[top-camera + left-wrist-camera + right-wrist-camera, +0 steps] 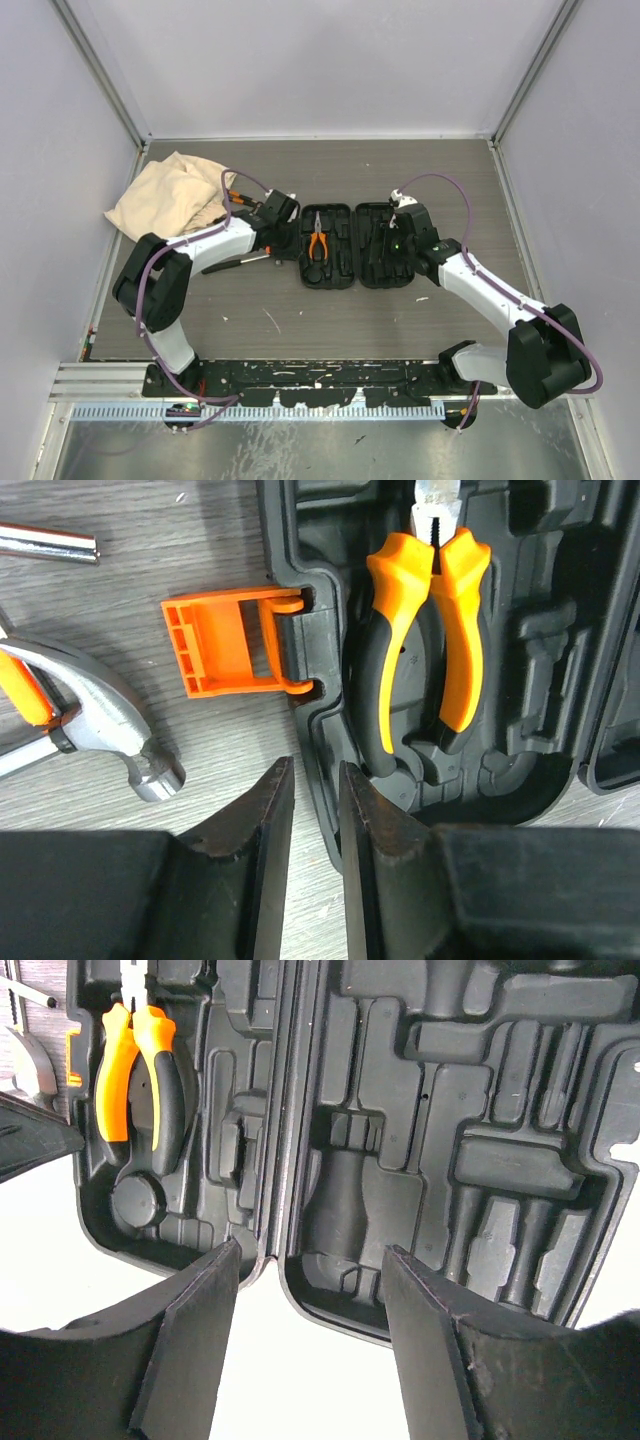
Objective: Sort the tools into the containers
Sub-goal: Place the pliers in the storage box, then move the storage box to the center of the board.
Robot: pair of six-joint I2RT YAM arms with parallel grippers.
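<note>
An open black tool case (355,245) lies flat in the middle of the table. Orange-and-black pliers (318,243) rest in a slot of its left half (430,650) (135,1070). My left gripper (315,780) hovers at the case's left edge, below the orange latch (225,640); its jaws stand a narrow gap apart with the case's rim between them. A steel claw hammer head (100,720) lies left of it on the table. My right gripper (310,1260) hangs wide open and empty above the near edge of the case (400,1110), by the hinge.
A beige cloth bag (170,195) sits at the back left with orange-handled tools (235,197) beside it. A screwdriver (235,263) lies on the table left of the case. A steel shaft (45,542) shows beyond the hammer. Grey walls enclose the table.
</note>
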